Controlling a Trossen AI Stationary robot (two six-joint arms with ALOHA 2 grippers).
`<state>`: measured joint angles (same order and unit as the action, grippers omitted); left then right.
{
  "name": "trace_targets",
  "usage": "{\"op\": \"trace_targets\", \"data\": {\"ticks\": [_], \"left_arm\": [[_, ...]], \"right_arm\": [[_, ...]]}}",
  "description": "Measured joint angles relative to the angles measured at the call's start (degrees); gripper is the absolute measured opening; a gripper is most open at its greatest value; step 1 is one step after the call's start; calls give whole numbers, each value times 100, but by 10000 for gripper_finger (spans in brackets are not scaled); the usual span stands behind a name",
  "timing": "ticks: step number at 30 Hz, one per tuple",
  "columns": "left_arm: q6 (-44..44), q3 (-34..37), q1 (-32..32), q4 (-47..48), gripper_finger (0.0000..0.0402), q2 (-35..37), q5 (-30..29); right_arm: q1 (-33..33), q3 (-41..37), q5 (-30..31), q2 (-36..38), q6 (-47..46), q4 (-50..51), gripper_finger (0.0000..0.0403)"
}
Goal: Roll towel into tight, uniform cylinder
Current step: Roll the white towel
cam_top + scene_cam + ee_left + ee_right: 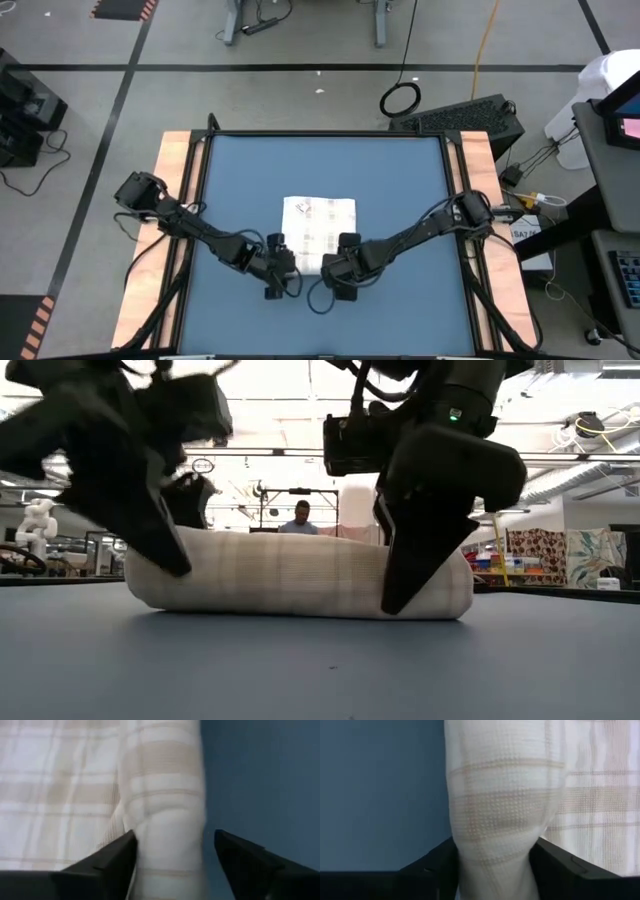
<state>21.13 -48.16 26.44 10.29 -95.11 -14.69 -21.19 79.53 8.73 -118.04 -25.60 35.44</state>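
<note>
The white towel (318, 220) with faint checked lines lies on the blue mat (400, 180). Its near part is rolled into a thick roll (290, 575) that rests on the mat, and its far part lies flat. My left gripper (282, 264) is open and straddles the roll near its left end (165, 820). My right gripper (343, 264) is closing on the roll near its right end (500, 795). In the low view both grippers come down over the roll, the left (160, 540) and the right (412, 555). My left gripper comes slanting from above with its fingers across the roll. The far-side finger (117, 860) lies against the roll in the crease beside the flat cloth (137, 837). The near-side finger (240, 865) stands a little apart over the mat. My right gripper has the roll between its two fingers near the right end (495, 845), slanting from above, fingers across the roll. The roll is squeezed narrower between the fingers. It rests on the mat.
The mat has wooden strips (175, 200) along its left and right sides. Bare mat lies near and to both sides of the towel. A person (300, 520) sits far off in the room behind the table.
</note>
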Motion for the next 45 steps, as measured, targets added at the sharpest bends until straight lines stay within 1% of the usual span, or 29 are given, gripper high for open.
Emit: {"op": "trace_targets", "data": {"ticks": [2, 5, 6, 9, 12, 16, 18, 24, 27, 29, 32, 37, 41, 43, 45], "left_arm": [[-99, -16, 80, 1, 291, 108, -109], [-226, -56, 247, 171, 314, 367, -378], [-257, -70, 311, 180, 319, 461, -481], [-360, -79, 532, 209, 324, 684, -909], [-397, -79, 753, 105, 324, 709, -1439], [-355, -79, 927, 61, 325, 414, -2051], [-361, -75, 970, 90, 325, 228, -2257], [-233, -74, 970, 2, 325, -261, -2287], [-202, -74, 957, -14, 321, -450, -2294], [-203, -74, 953, -52, 308, -552, -2295], [-203, -74, 951, -90, 271, -590, -2388], [-197, -74, 953, -87, 176, -580, -2575], [-197, -74, 824, -73, 89, -574, -2566], [-205, -74, 708, -64, 51, -566, -2446], [-283, -80, 579, -62, 42, -560, -2177]], "right_arm": [[49, -9, -94, 32, -51, -1, 191], [142, -13, -388, 38, -71, -13, 166], [181, -10, -527, 37, -76, -11, 158], [260, -11, -614, 33, -59, 55, 138], [376, -15, -814, 33, 31, 85, 128], [572, -20, -1160, 33, 209, 74, 127], [667, -20, -1315, 33, 301, 46, 126], [853, -22, -1722, 33, 521, 9, 126], [909, -22, -1761, 33, 558, 5, 126], [926, -24, -1822, 33, 600, 0, 126], [961, -24, -1880, 33, 651, 10, 125], [964, -24, -1752, 33, 546, 24, 125], [936, -24, -1672, 63, 514, 27, 126], [893, -24, -1607, 108, 516, 25, 128], [841, -33, -1476, 195, 499, 65, 137]]}}
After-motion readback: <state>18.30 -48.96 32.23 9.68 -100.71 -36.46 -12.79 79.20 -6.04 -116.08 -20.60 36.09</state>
